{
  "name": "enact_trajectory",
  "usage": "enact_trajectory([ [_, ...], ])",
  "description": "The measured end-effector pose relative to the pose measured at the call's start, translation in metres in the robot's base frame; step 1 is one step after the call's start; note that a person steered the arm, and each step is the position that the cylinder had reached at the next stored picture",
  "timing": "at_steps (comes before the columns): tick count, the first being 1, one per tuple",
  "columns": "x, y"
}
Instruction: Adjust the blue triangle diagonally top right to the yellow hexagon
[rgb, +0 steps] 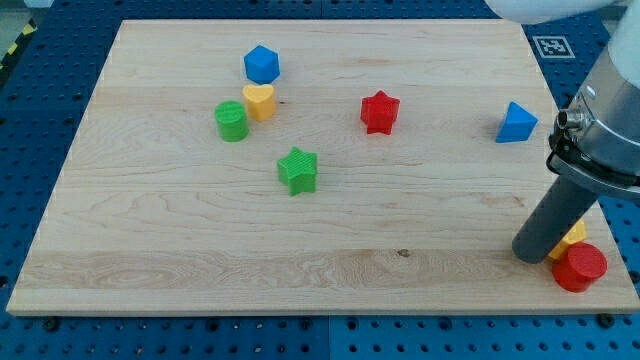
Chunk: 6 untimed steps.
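Blocks are lying scattered over a pale wooden board that is resting on a blue perforated surface. Toward the view's left, a green cylinder is standing just beside a yellow heart, the two nearly touching, and a blue cube is sitting just above them, nearer the view's top. Below and right of that cluster, a green star is lying on its own. Near the board's middle, a red star is sitting apart from the rest. Further right, the blue triangle is resting alone near the board's right edge, well above the bottom right corner. In that corner the dark rod is coming down straight, and my tip is touching the board at the left side of a yellow block; its shape is largely hidden behind the rod, so I cannot tell whether it is the hexagon. A red cylinder is sitting against that yellow block on its lower right. The arm is carrying no pincer, only the rod, so there is no opening to report.
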<state>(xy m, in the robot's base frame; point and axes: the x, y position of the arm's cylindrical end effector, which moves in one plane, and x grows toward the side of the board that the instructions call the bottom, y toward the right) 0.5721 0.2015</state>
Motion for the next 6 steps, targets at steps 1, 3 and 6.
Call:
enact_trajectory([
  [1,-0.001,0.000],
  [3,-0.049,-0.011],
  [6,-0.146,-0.026],
])
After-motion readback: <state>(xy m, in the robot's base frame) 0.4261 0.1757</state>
